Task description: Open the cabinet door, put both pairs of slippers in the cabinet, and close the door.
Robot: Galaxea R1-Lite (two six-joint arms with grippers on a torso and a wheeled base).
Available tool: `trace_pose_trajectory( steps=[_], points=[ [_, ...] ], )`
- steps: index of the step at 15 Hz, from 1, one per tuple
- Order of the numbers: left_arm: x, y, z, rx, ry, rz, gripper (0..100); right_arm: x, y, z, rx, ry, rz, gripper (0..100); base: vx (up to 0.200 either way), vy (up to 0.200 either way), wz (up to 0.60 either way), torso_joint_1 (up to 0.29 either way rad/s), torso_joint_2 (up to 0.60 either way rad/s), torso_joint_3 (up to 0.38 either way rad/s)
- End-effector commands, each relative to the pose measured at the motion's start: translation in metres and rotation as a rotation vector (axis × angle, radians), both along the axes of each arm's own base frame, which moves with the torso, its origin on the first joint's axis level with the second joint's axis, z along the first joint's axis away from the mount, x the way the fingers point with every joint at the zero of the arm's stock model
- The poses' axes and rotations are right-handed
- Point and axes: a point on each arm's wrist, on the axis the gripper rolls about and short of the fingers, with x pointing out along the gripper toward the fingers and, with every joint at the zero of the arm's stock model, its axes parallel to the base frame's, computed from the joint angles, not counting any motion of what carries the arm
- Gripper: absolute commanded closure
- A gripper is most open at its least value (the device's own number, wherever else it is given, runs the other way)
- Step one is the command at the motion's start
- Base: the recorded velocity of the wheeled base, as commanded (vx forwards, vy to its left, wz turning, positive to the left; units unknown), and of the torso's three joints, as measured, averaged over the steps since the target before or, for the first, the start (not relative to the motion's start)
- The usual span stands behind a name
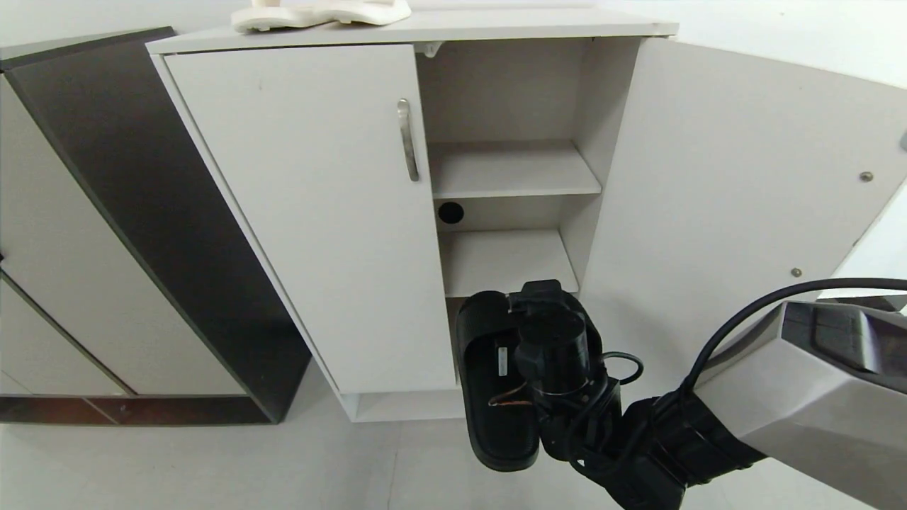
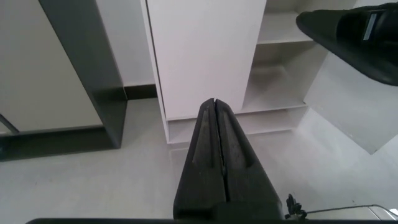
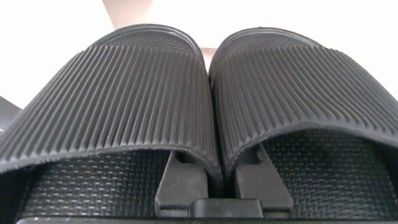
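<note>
Right gripper is pinching the pair of black slippers: its two fingers are sitting inside the slippers and squeezing their adjoining inner sides together. The pair is hanging toes-forward in the air just in front of the cabinet, at the lower part of the open half.

Left gripper is pressed together with nothing in it, hanging over the floor well back from the cabinet.

Step in hand, as I judge it: the right-hand door is already standing wide, and the first pair is being stowed. The next move is calling for carrying the pair forward and level into a compartment, keeping it off the edge of the left-hand door and the shelf lips, then letting go once the soles are resting on a board.

Count:
- Black slippers: two, one pair, held.
- Pale slippers: one pair, lying on the cabinet top and waiting its turn.
- Doors: two, one open and one shut.
- Shelves: two, upper shelf and lower shelf.
</note>
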Motion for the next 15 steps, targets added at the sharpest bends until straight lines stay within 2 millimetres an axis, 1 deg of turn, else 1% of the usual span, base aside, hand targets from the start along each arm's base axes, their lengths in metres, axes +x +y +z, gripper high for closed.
trace_pose_trajectory(
  steps=[1, 2, 4, 6, 7, 8, 10, 12, 15],
  points=[
    [0.000, 0.000, 0.000, -0.001, 0.001, -0.001, 100, 0.000, -0.002, -0.004, -0.011, 0.009, -0.004, 100, 0.000, 0.000, 0.00, 0.002, 0.01, -0.198],
    [0.000, 0.000, 0.000, -0.001, 0.001, 0.000, 100, 0.000, -0.003, -0.006, -0.015, 0.014, -0.004, 100, 0.000, 0.000, 0.00, -0.002, 0.00, -0.203],
    [0.000, 0.000, 0.000, -0.001, 0.001, 0.000, 100, 0.001, -0.014, -0.014, -0.036, 0.036, -0.014, 100, 0.000, 0.000, 0.00, -0.001, 0.00, -0.062],
    [0.000, 0.000, 0.000, -0.001, 0.001, 0.000, 100, 0.001, -0.033, -0.018, -0.040, 0.040, -0.038, 100, 0.000, 0.000, 0.00, 0.000, 0.00, 0.000],
    [0.000, 0.000, 0.000, -0.001, 0.001, 0.000, 100, 0.000, -0.039, -0.019, -0.046, 0.048, -0.036, 100, 0.000, 0.000, 0.00, 0.000, 0.00, 0.000],
    [0.000, 0.000, 0.000, -0.001, 0.001, 0.000, 100, 0.002, -0.051, -0.020, -0.052, 0.061, -0.043, 100, 0.000, 0.000, 0.00, 0.000, 0.00, 0.000],
    [0.000, 0.000, 0.000, -0.001, 0.001, 0.000, 100, 0.009, -0.063, -0.017, -0.047, 0.061, -0.072, 100, 0.000, 0.000, 0.00, 0.000, 0.00, 0.000],
    [0.000, 0.000, 0.000, -0.001, 0.001, 0.000, 100, 0.015, -0.073, -0.016, -0.053, 0.064, -0.091, 100, 0.000, 0.000, 0.00, 0.000, 0.00, 0.000],
    [0.000, 0.000, 0.000, -0.001, 0.001, 0.000, 100, 0.018, -0.080, -0.017, -0.056, 0.068, -0.108, 100, 0.000, 0.000, 0.00, 0.000, 0.00, 0.000]
  ],
)
